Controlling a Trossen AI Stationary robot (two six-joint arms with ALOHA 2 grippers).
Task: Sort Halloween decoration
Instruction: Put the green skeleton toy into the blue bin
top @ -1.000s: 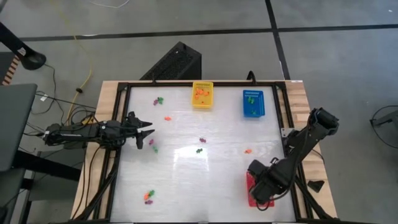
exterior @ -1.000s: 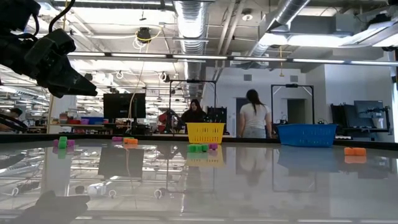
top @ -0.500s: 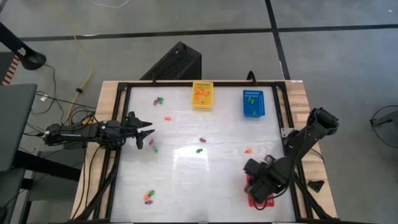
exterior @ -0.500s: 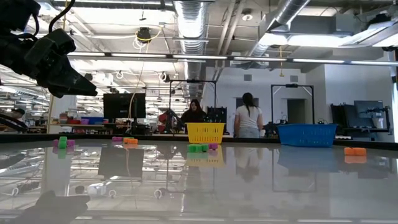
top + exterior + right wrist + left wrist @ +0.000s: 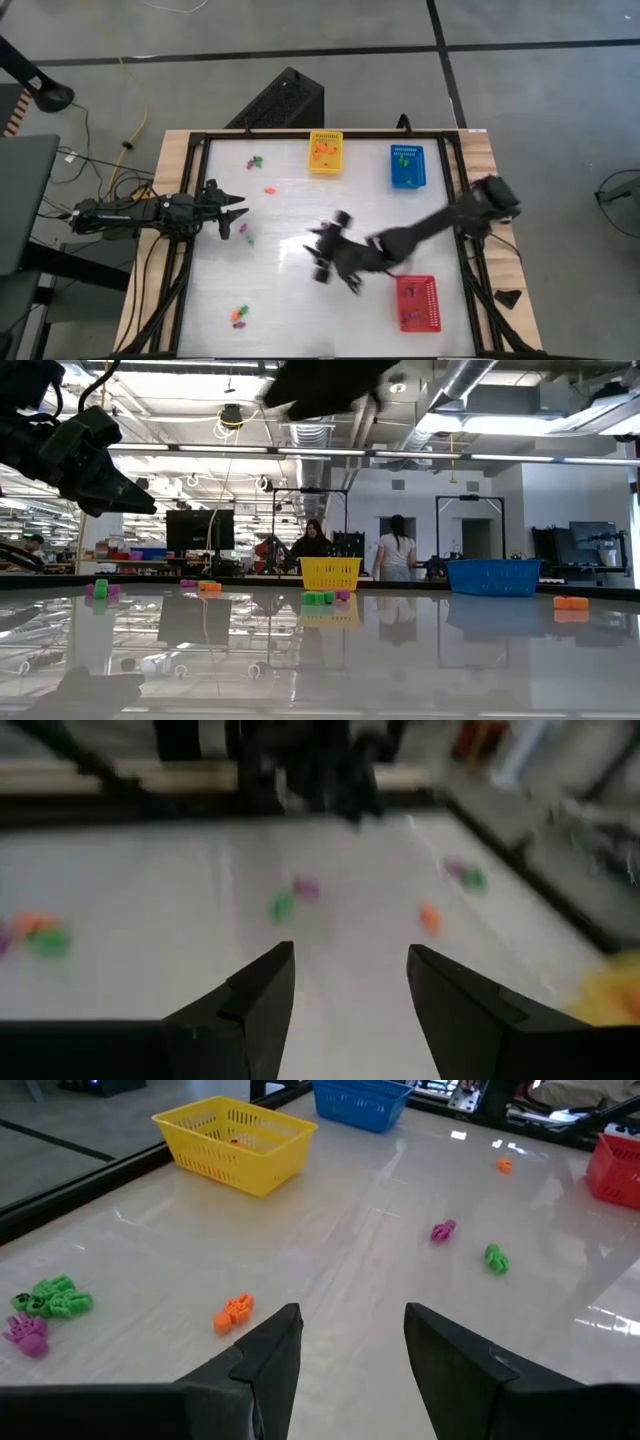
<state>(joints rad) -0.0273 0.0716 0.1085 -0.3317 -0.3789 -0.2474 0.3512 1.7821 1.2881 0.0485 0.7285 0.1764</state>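
Lighting: bright, even, from ceiling strip lights (image 5: 300, 452). Glare: white patch on the glossy table (image 5: 300, 248), beside the right arm (image 5: 420, 232). Mirror reflections across the table. Right arm motion-blurred; right wrist view smeared throughout.

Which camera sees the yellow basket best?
The left wrist view: the yellow basket looks big, with its holes and rim clear. The high view shows it small from above; the low view sees it side-on, far away.
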